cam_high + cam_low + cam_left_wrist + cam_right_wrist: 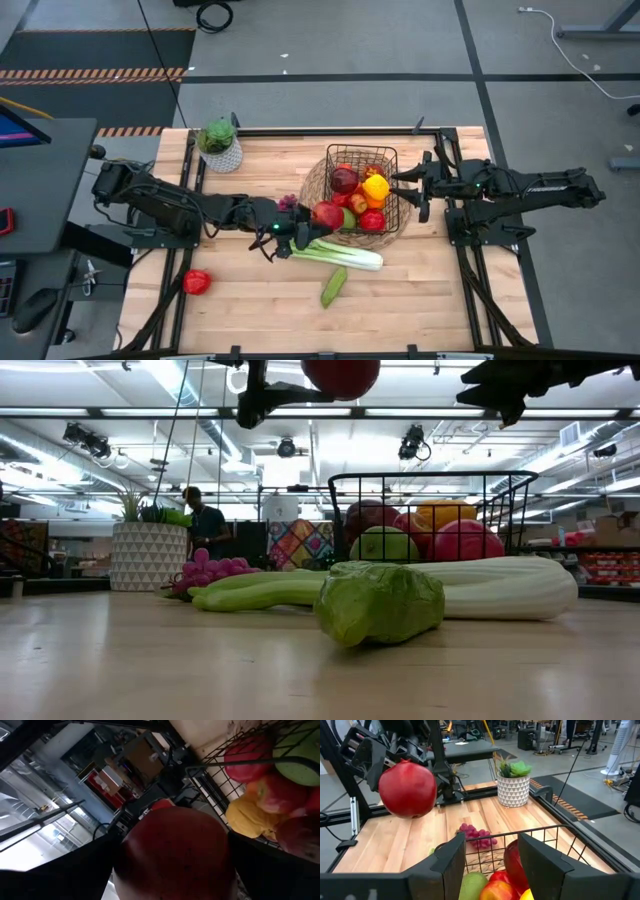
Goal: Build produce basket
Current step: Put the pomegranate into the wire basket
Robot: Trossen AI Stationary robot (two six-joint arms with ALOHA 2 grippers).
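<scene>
- A red apple (408,788) is pinched in the left tool (300,228), raised beside the basket (388,160) rim, apparently for dropping in.
- The right tool (418,185) is held spread at the basket's far side, seemingly steadying or waiting.

wood table (240,310), leek (340,254), cucumber (333,287), grapes (287,201), plant (219,145)

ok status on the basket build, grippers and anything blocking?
Left gripper shut on red apple, raised beside basket. Right gripper open at basket's rim. Leek, cucumber still out.

Basket (388,160) sits on the mat (312,190), leek (345,254) before it.
</scene>
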